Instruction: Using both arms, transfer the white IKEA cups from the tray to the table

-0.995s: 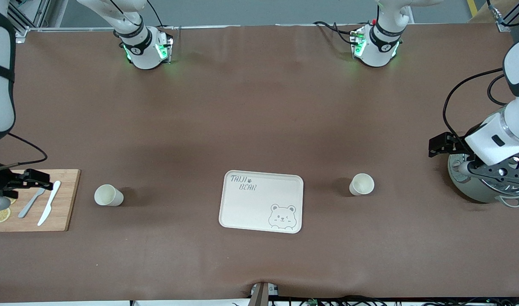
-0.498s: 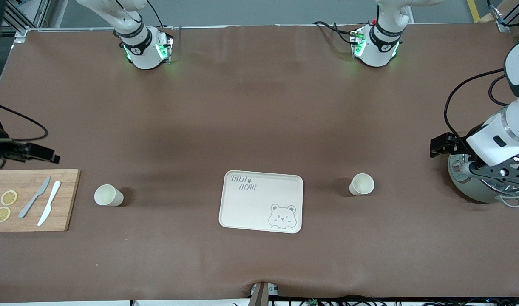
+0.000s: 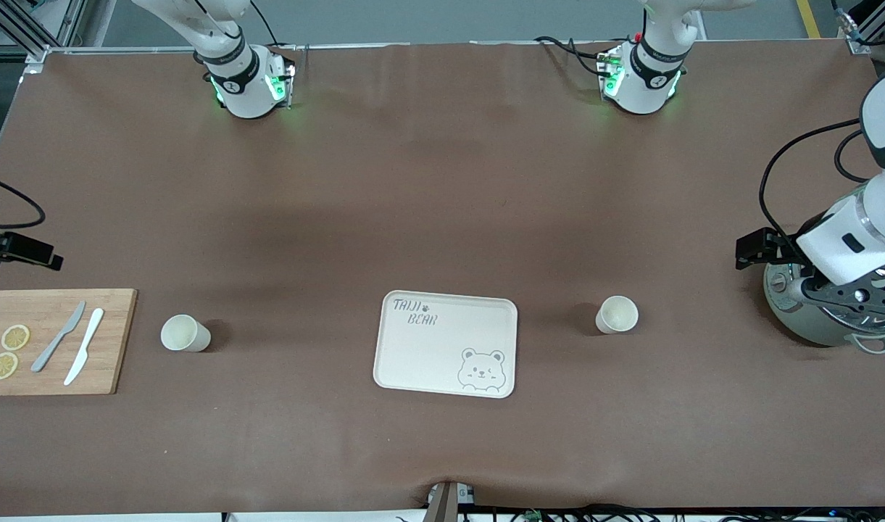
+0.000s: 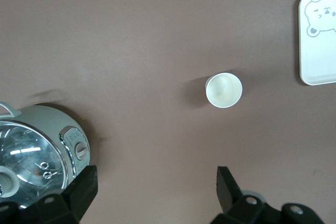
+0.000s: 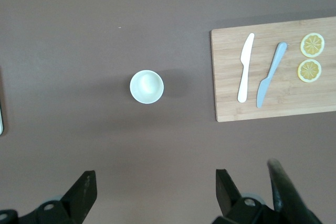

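Two white cups stand upright on the brown table, one on each side of the bear tray (image 3: 446, 344). One cup (image 3: 185, 333) is toward the right arm's end and also shows in the right wrist view (image 5: 147, 86). The other cup (image 3: 617, 315) is toward the left arm's end and also shows in the left wrist view (image 4: 224, 90). My left gripper (image 4: 156, 182) is open and empty, high over bare table beside the pot. My right gripper (image 5: 156, 184) is open and empty, high over bare table, apart from its cup. Only a black part of that hand shows at the front view's edge.
A wooden cutting board (image 3: 54, 341) with two knives and two lemon slices lies at the right arm's end, beside that cup. A grey-green pot with a glass lid (image 3: 812, 319) stands at the left arm's end, partly under the left hand. The tray's corner shows in the left wrist view (image 4: 317, 35).
The right arm's hand has moved off the cutting board, farther from the front camera and toward the table's end. The left hand has barely shifted. Cups and tray have not moved.
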Controlling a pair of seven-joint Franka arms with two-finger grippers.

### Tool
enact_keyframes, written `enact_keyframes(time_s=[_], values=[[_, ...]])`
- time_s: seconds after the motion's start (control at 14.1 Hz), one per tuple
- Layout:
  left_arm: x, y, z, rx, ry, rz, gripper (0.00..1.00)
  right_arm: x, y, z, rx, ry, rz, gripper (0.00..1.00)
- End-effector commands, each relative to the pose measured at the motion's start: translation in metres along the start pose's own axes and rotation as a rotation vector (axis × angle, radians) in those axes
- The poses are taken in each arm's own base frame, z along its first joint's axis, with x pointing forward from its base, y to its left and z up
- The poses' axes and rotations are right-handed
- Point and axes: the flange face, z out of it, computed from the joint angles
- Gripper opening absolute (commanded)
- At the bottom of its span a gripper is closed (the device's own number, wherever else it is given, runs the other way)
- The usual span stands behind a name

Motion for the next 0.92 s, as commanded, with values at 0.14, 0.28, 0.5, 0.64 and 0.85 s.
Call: enact_keyframes(time_s=[0.14,0.28,0.5,0.64,0.85], values=[[0.003,-0.001,-0.001,0.024,0.019,0.000,1.00,-0.001,-0.019,0.000,-0.012,0.002,-0.040,1.00],[0.003,0.002,-0.003,0.024,0.025,0.002,1.00,0.000,-0.038,0.001,-0.013,0.001,-0.068,1.00],[0.005,0.008,-0.004,0.024,0.035,0.009,1.00,-0.002,-0.069,0.000,-0.022,0.003,-0.098,1.00],[0.005,0.004,-0.004,0.023,0.035,0.003,1.00,-0.002,-0.071,0.000,-0.028,0.003,-0.086,1.00],[0.005,-0.001,-0.002,0.025,0.034,-0.003,1.00,-0.002,-0.064,0.001,-0.026,-0.001,-0.076,1.00]])
